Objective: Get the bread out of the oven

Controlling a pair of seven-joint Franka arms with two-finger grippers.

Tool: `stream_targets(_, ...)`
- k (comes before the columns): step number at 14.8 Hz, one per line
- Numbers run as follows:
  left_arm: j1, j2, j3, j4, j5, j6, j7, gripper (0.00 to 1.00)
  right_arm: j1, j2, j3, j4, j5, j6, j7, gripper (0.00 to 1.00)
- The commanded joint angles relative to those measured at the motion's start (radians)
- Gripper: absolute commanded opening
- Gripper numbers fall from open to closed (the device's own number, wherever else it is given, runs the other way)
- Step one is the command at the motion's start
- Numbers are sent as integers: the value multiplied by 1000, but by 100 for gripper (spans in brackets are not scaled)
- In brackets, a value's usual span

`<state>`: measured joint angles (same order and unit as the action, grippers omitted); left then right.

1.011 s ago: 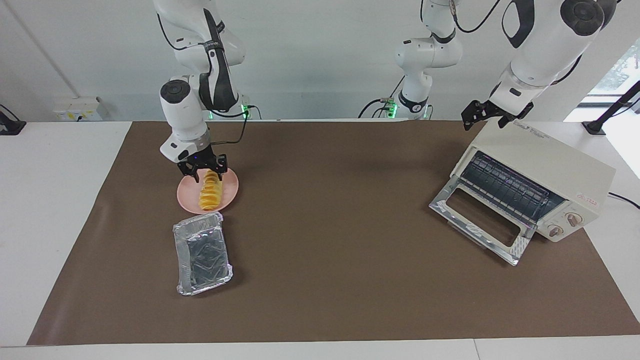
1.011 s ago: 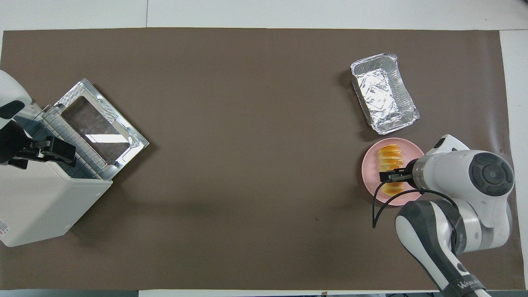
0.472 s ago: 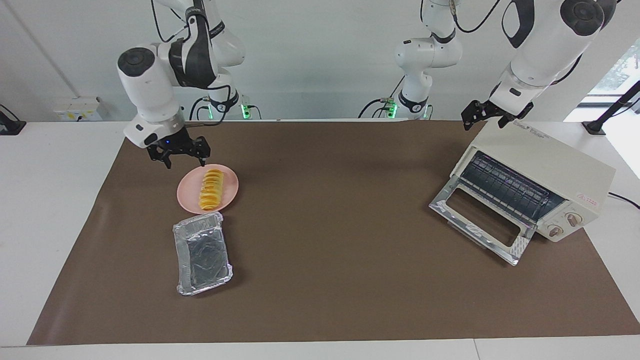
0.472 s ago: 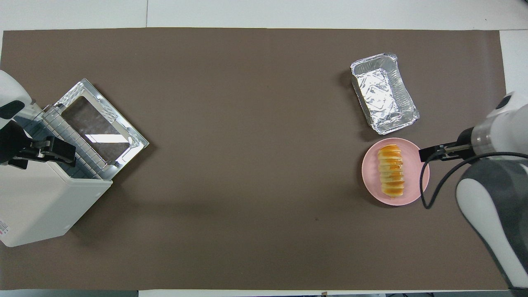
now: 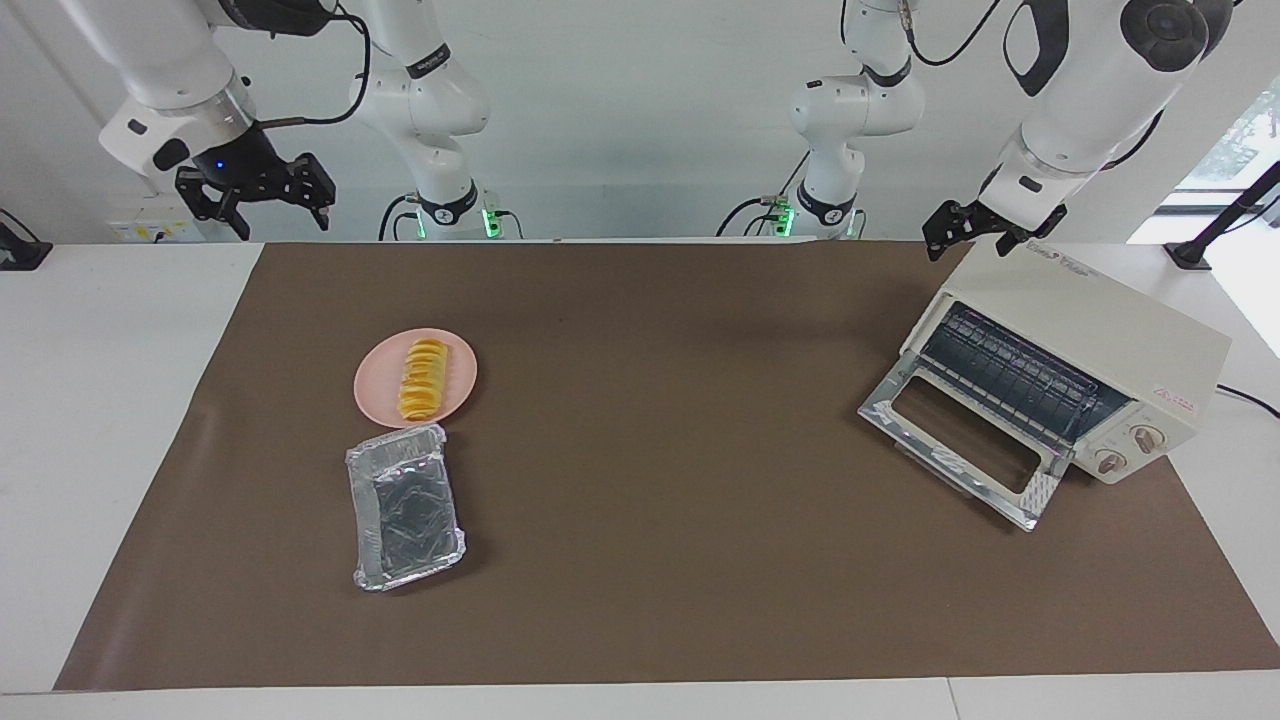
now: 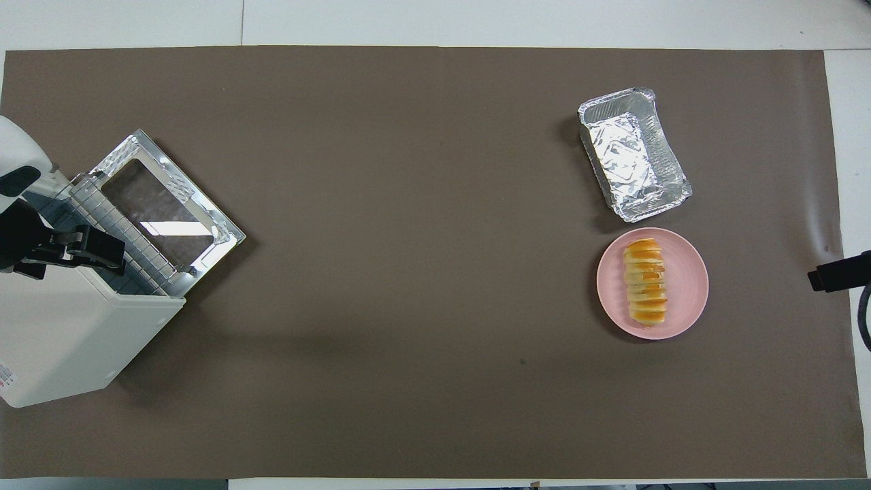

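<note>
The oven (image 5: 1075,365) bears a small red logo and top lettering, both unreadable.

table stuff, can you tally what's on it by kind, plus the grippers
bread: 1, on the plate
plate: 1
foil tray: 1
oven: 1, door down
grippers: 2, left gripper over the oven, right gripper raised and open at the right arm's end of the table
total: 6

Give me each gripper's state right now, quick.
Right gripper: open, holding nothing, raised at its end of the table.
Left gripper: empty, over the oven; fingers open.
</note>
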<state>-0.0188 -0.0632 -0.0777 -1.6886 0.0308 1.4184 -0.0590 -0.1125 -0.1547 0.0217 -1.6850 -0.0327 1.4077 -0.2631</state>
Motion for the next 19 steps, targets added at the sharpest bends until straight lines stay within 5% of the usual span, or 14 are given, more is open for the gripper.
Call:
stream_targets(1, 2, -17, 1, -10, 1, 10, -2, 100, -6, 9, 7, 68, 17, -94, -24, 100)
stream_targets(4, 2, -17, 3, -10, 3, 10, -2, 100, -15, 9, 15, 100, 16, -153, -27, 100)
stream_targets(11, 2, -17, 1, -10, 1, 10, -2, 100, -64, 76, 23, 80, 13, -16, -16, 100)
stream_targets(19, 2, -17, 3, -10, 1, 10, -4, 100, -67, 73, 26, 79, 14, -22, -12, 100)
